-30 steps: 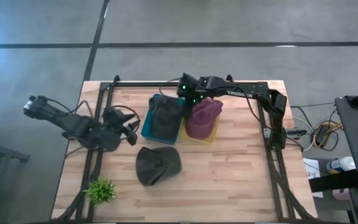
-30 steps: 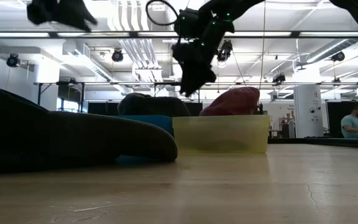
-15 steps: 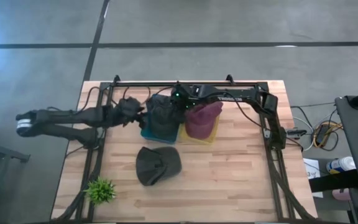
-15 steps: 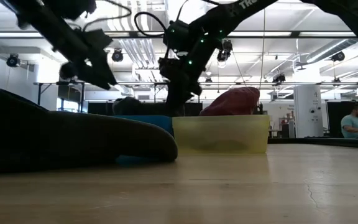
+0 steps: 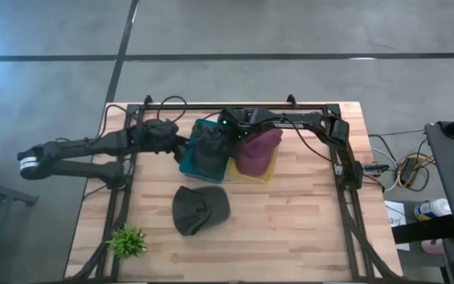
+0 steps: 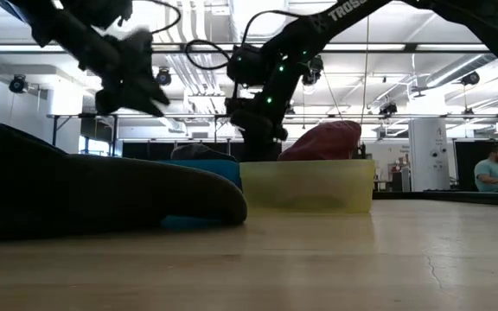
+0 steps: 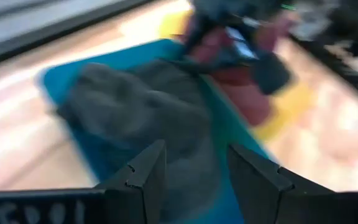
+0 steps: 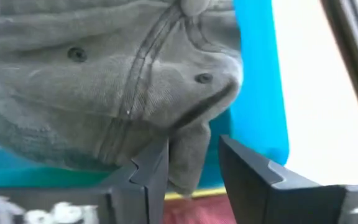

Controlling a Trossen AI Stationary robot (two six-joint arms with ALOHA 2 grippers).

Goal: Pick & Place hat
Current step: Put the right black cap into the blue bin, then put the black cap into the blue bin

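Note:
A grey hat (image 5: 206,147) lies in a blue bin (image 5: 187,162). Beside it, a maroon hat (image 5: 257,148) fills a yellow bin (image 5: 268,173). A dark hat (image 5: 199,210) rests flat on the table, nearer the near edge. My right gripper (image 8: 192,144) is open and low over the grey hat (image 8: 104,93), with a fold of the hat's edge (image 8: 188,158) between its fingers. My left gripper (image 7: 196,149) is open and hovers at the blue bin's left side (image 5: 172,136), pointing at the grey hat (image 7: 135,118). My right gripper comes at the grey hat from above, its open fingers (image 8: 154,168) on either side of a hanging fold at the hat's edge (image 8: 188,158). Whether the fingers touch the fold I cannot tell.
A small green plant (image 5: 127,241) stands at the table's near left corner. A black frame rail (image 5: 235,105) runs along the far edge, with cables near it. Bare wood (image 5: 290,229) lies to the right of the dark hat. A person (image 6: 495,168) stands far off in the room.
My left gripper has swung from the table's left middle toward the far edge and right, up to the blue bin. My right gripper has moved almost straight down onto the grey hat. The hats and bins have stayed put.

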